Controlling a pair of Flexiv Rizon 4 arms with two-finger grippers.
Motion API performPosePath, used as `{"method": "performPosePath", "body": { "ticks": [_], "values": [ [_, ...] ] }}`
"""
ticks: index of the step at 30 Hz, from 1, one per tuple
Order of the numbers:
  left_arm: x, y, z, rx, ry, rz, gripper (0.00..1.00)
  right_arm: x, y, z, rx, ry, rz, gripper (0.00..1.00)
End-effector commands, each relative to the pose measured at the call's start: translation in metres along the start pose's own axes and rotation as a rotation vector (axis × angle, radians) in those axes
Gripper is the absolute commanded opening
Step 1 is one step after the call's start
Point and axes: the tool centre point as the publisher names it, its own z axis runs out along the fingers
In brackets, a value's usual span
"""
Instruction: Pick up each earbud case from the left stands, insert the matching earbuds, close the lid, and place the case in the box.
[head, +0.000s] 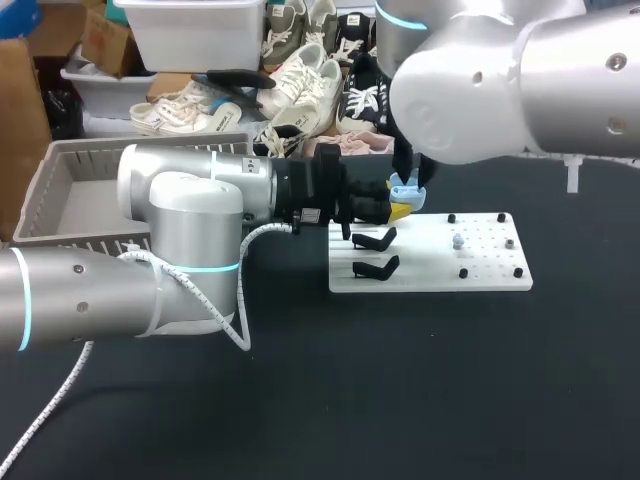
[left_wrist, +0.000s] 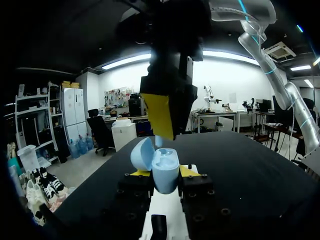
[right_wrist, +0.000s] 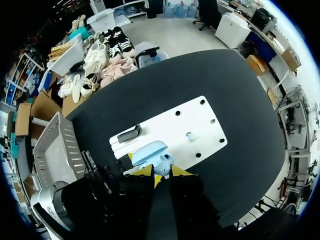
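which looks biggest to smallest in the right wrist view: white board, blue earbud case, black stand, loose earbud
1. white board
2. blue earbud case, though it is nearer the camera, so its lead over the stand is unsure
3. black stand
4. loose earbud

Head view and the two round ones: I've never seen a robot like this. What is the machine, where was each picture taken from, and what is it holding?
This is a robot with two arms at a black table. The head view looks down from above. Each round picture comes from a camera on one arm's wrist, looking out along its fingers. The left gripper is shut on a pale blue case with its lid open, at the edge of a white board. The right gripper holds an earbud just above the case. On the board are two black stands and a small earbud. A grey box sits at the table's left.
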Motion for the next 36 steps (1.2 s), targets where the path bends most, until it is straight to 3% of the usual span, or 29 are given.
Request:
{"method": "performPosePath", "body": {
  "ticks": [1, 36],
  "values": [
    [0.0007, 0.0002, 0.0001, 0.000, -0.003, 0.001, 0.00, -0.0015, 0.0015, 0.0021, 0.004, 0.007, -0.005, 0.00],
    [0.0007, 0.0002, 0.0001, 0.000, -0.003, 0.001, 0.00, 0.0002, -0.0076, 0.0039, -0.009, 0.010, -0.021, 0.00]
  ]
}}
